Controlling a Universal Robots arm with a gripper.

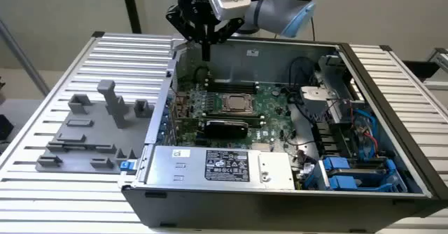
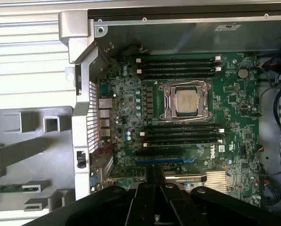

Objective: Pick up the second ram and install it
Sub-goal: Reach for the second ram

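Gripper [image 1: 206, 57] hangs over open computer case [image 1: 266, 213]

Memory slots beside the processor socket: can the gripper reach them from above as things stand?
Probably yes: the case is open on top, nothing lies over the memory slots, and the gripper hangs above the case.

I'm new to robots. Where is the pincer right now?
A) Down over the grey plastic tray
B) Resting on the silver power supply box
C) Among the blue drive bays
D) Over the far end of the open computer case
D: the pincer hangs over the far end of the open computer case, near its corner on the exterior view's left and apart from the grey tray.
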